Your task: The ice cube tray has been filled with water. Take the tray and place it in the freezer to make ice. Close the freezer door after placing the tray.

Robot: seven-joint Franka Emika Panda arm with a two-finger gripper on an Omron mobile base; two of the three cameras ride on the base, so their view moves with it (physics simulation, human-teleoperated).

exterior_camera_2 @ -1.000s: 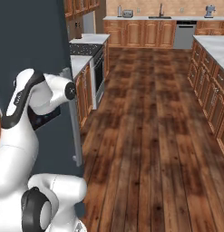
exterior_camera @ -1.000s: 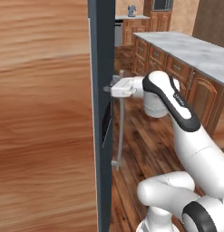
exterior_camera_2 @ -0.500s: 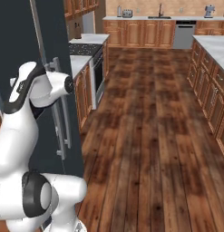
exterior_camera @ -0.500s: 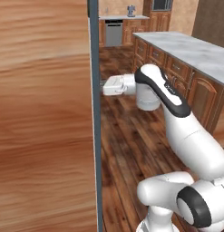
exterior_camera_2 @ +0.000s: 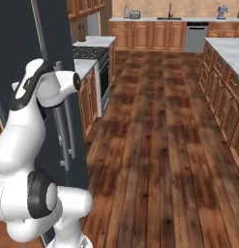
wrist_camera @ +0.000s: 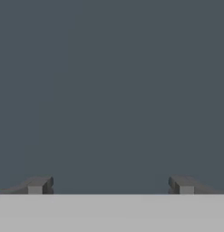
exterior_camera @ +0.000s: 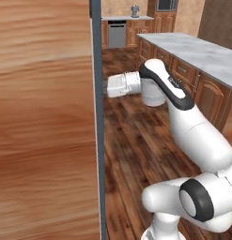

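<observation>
One freezer door (exterior_camera_2: pixel 53 43) with one bar handle (exterior_camera_2: pixel 67 131), one stove (exterior_camera_2: pixel 94 53), one dishwasher (exterior_camera_2: pixel 194 38), one toaster (exterior_camera_2: pixel 134 14), one island table (exterior_camera: pixel 202 56).

No text, label, brand, number or sign can be read on anything in these views.

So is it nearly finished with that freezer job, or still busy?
It looks close to the end. The freezer door appears pushed shut, or nearly, its bar handle facing the room. The gripper is right up against the dark panel, fingers spread wide and holding nothing. The ice tray isn't visible, so I can't confirm it's inside. What remains seems just backing the arm away.
</observation>
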